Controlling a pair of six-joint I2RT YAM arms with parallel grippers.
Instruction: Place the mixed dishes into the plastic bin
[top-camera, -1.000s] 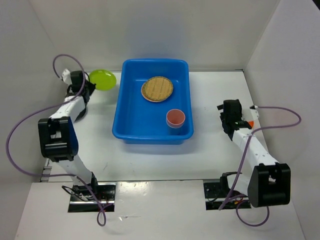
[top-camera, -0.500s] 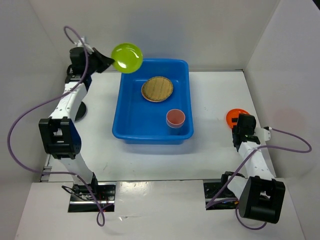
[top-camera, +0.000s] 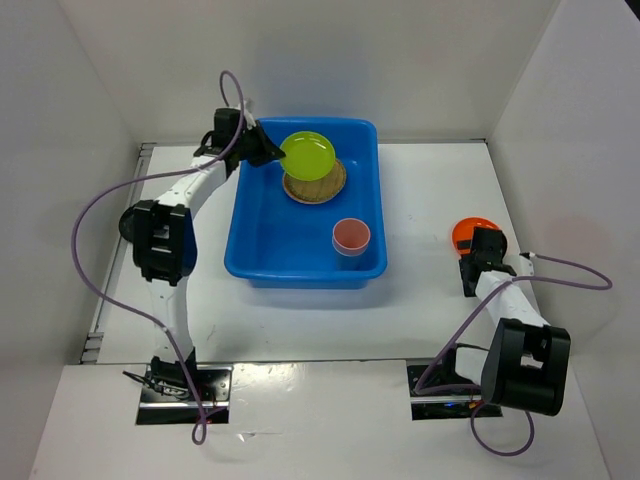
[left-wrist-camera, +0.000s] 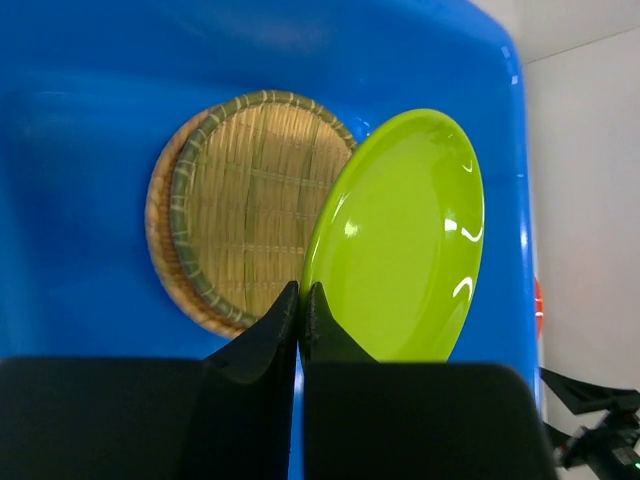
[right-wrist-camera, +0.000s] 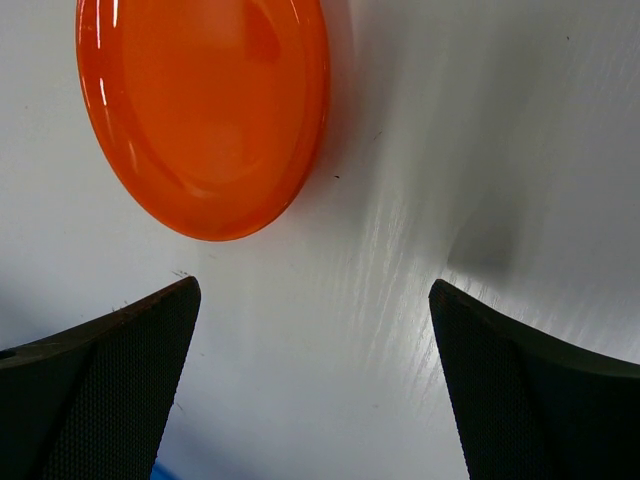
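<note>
The right fingers (right-wrist-camera: 120, 360) gape wide and empty just short of the orange plate (right-wrist-camera: 205, 110) on the worktop (right-wrist-camera: 420, 120) — likely lined up for its rim. Farther off, the reddish-pink cup (top-camera: 351, 236) sits in the blue plastic bin (top-camera: 300, 272). Beyond it, the left fingers (left-wrist-camera: 300, 305) pinch the lime-green plate (left-wrist-camera: 400, 240) by its edge, tilted over the woven bamboo plate (left-wrist-camera: 240, 200) — probably for stacking.

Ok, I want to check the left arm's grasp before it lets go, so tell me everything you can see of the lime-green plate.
The lime-green plate is round, shallow and glossy, plastic by its look, with a low raised rim and nothing on it. The left gripper is shut on its edge. It hangs tilted over the blue plastic bin, partly above the woven bamboo plate lying there; whether they touch cannot be told.
</note>
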